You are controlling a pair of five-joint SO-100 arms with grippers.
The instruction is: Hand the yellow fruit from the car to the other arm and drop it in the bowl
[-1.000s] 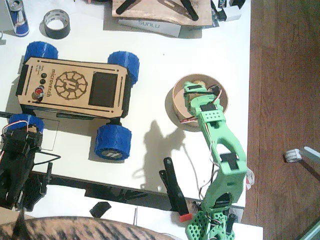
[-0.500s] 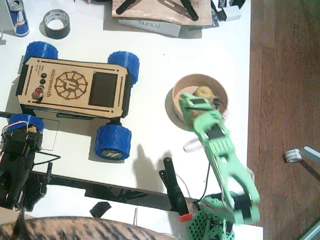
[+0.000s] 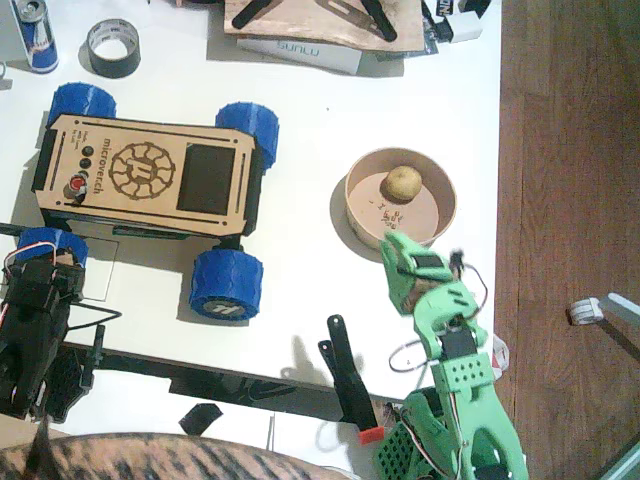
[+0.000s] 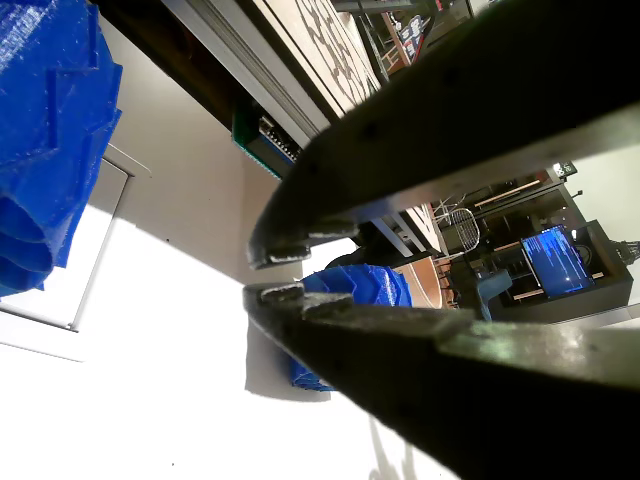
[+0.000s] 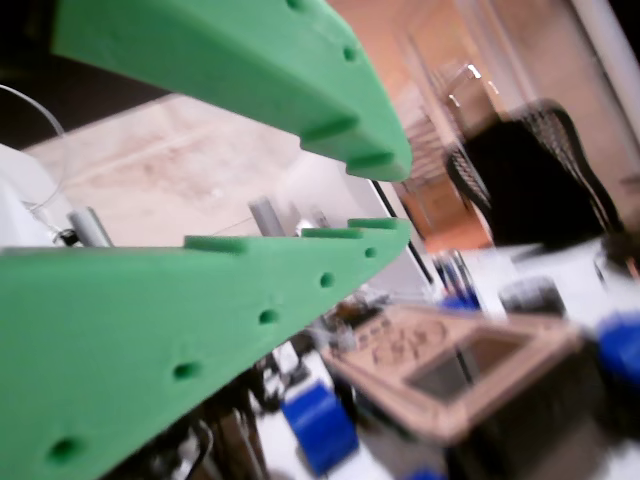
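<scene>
The yellow fruit (image 3: 403, 182) lies inside the bowl (image 3: 362, 216), right of the car (image 3: 148, 176). The green other arm (image 3: 455, 385) is folded back near the table's front edge. Its gripper (image 3: 402, 262) hovers just in front of the bowl, clear of the fruit. In a wrist view the green right gripper (image 5: 385, 197) shows a narrow gap at its tips and nothing in it. The black left arm (image 3: 35, 325) rests at the front left beside the car. Its gripper (image 4: 276, 275) is slightly open and empty, close to a blue wheel (image 4: 50, 150).
A black tape roll (image 3: 113, 47) and a can (image 3: 36, 35) stand at the back left. A plywood board (image 3: 325, 22) lies at the back edge. A black clamp (image 3: 347, 375) sits on the table's front edge. Wooden floor (image 3: 570, 150) runs along the right.
The green arm let the fruit go into the bowl and drew back toward the front edge. The fruit now lies uncovered in the bowl. The black arm stayed still.
</scene>
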